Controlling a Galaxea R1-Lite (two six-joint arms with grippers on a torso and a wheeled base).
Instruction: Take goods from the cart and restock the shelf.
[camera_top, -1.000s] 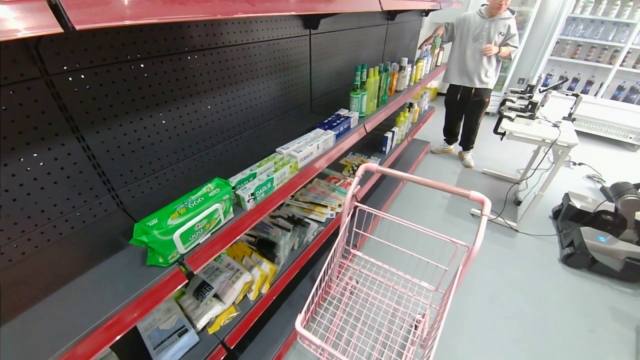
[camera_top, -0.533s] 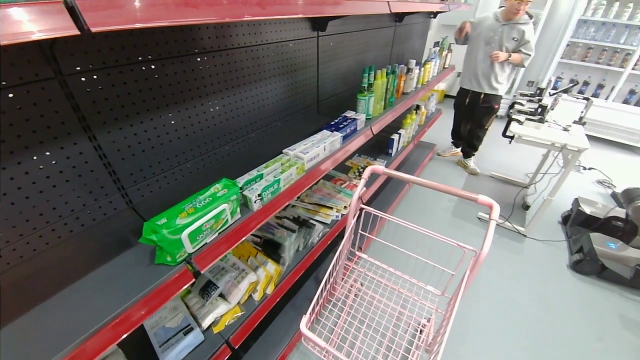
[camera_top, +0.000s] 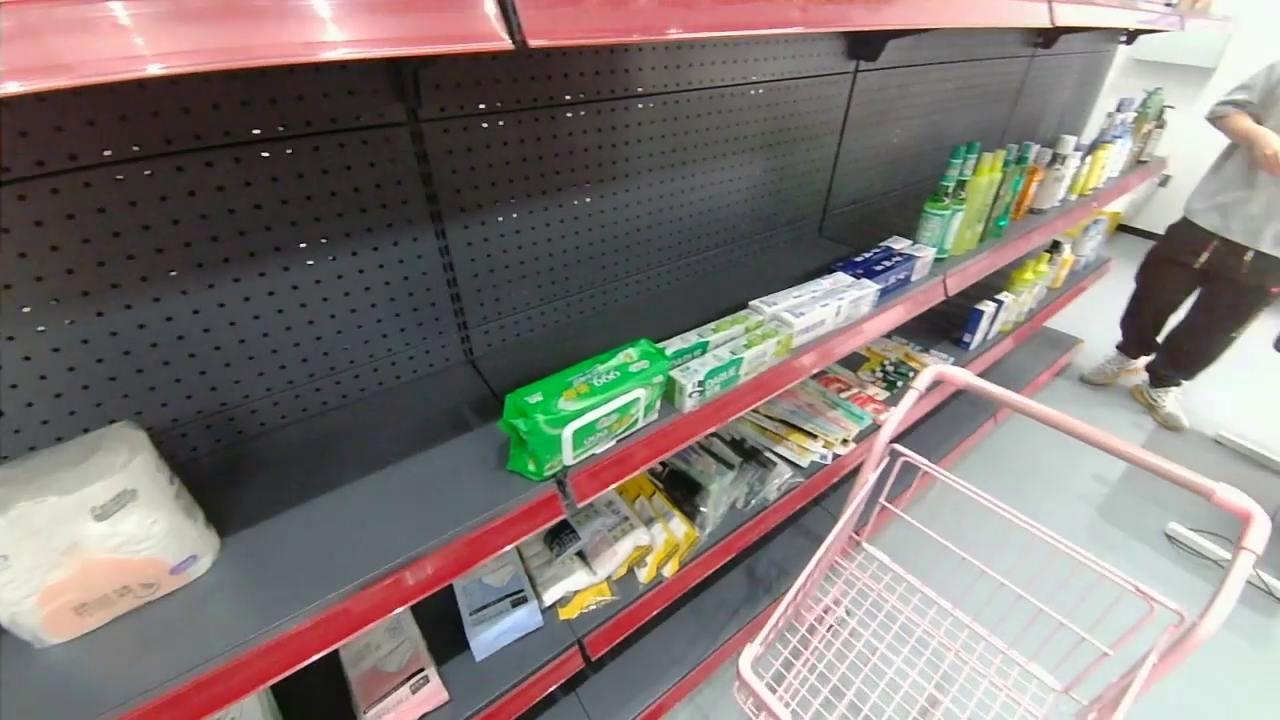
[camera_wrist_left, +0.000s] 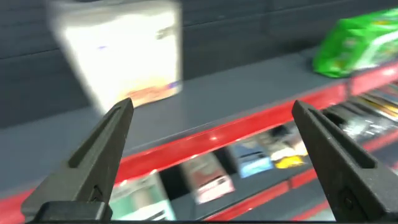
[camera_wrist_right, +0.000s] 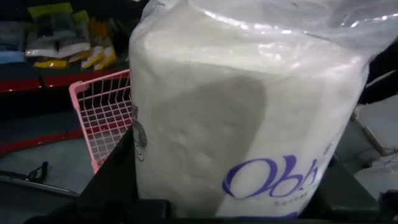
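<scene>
Head view: shelf (camera_top: 350, 520) with grey boards and red edges; tissue pack (camera_top: 95, 530) on the middle board at far left; wipes (camera_top: 585, 405), green, farther right on the same board, well apart from it; toothpaste boxes (camera_top: 730, 360) in a row just beside the wipes; bottles (camera_top: 975, 195) upright farther along; packets (camera_top: 660, 515) on the board below; pink wire cart (camera_top: 1090, 435) on the floor near the shelf, at right. The right gripper (camera_wrist_right: 230, 186) is clamped on a roll pack (camera_wrist_right: 249, 112): white rolls in clear wrap, upright between the dark fingers; the cart's corner and the lower boards lie beyond it. The left gripper (camera_wrist_left: 212, 104) holds nothing; its fingers (camera_wrist_left: 106, 149) stand wide apart, facing the middle board, with the tissue pack and wipes beyond, blurred.
</scene>
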